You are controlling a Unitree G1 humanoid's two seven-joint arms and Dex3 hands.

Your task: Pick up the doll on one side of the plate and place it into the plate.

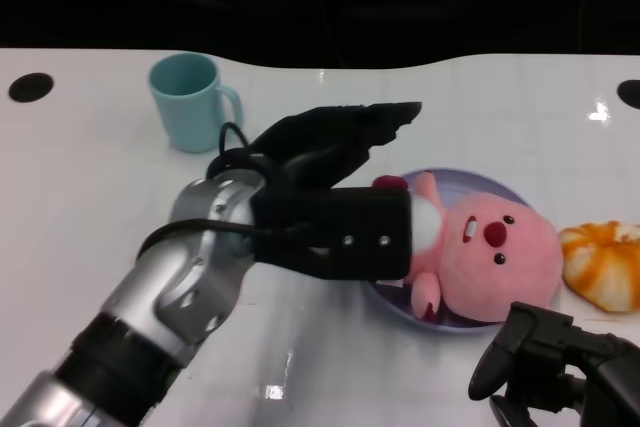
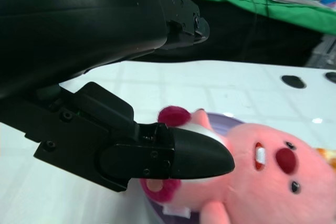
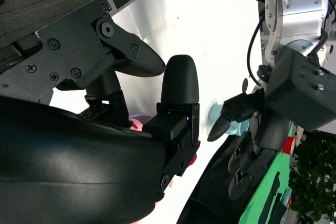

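Observation:
The pink plush doll [image 1: 490, 247] lies on its back in the lavender plate [image 1: 452, 326], face up, its head toward the right. My left hand [image 1: 325, 152] hovers over the plate's left side with its fingers stretched out and apart, holding nothing. In the left wrist view one black fingertip [image 2: 202, 158] sits just in front of the doll [image 2: 262, 166], by its belly, over the plate rim [image 2: 223, 117]. My right hand [image 1: 540, 357] stays low at the near right, just in front of the plate, fingers closed and empty.
A teal mug [image 1: 190, 102] stands at the back left of the white table. An orange plush toy [image 1: 605, 262] lies right of the plate. Dark round holes [image 1: 30, 87] mark the table's far corners. The right wrist view shows my left hand [image 3: 252, 135] and the mug [image 3: 214, 115].

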